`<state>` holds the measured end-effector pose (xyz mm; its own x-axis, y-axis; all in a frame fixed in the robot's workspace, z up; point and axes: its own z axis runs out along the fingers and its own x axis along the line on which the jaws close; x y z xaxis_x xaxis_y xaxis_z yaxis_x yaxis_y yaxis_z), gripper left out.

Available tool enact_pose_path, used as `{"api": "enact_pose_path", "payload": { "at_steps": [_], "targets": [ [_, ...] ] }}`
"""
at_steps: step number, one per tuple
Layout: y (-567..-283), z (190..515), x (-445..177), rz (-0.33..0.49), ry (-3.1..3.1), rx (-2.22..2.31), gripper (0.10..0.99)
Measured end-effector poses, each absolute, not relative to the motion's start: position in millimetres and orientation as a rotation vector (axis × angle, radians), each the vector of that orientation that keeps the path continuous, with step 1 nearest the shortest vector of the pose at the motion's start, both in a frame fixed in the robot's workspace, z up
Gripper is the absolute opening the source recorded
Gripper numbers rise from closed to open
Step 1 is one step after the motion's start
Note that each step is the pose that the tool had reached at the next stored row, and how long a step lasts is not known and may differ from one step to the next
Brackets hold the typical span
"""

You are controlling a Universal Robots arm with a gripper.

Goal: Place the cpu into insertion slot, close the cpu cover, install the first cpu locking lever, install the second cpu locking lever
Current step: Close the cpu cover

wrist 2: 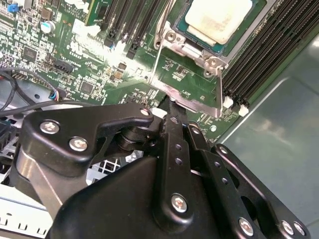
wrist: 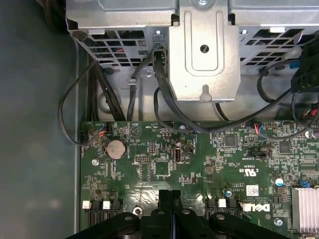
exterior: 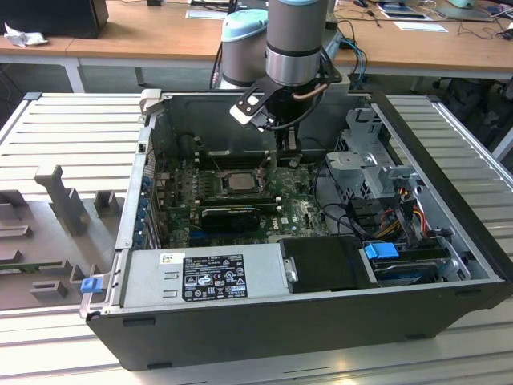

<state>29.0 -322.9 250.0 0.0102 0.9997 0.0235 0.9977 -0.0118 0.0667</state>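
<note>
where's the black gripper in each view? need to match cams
Exterior view: black gripper under the grey arm, inside the open black case.
Second wrist view: gripper in the foreground, tips pointing toward the pale square chip.
First wrist view: gripper in the foreground, fingers together over the board.
Shared landmark: green motherboard.

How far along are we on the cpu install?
Done: the cpu sits in the slot. In hand: the cover stands tilted open over the board, and the shut gripper is at its free edge. Left: the cover is not down yet, so closing it and both locking levers remain.
</note>
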Motion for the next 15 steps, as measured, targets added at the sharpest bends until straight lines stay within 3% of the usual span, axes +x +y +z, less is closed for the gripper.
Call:
{"api": "enact_pose_path", "payload": {
  "at_steps": [15],
  "targets": [
    [-322.9,250.0,11.6,0.099,2.186,2.211,0.106]
  ]
}}
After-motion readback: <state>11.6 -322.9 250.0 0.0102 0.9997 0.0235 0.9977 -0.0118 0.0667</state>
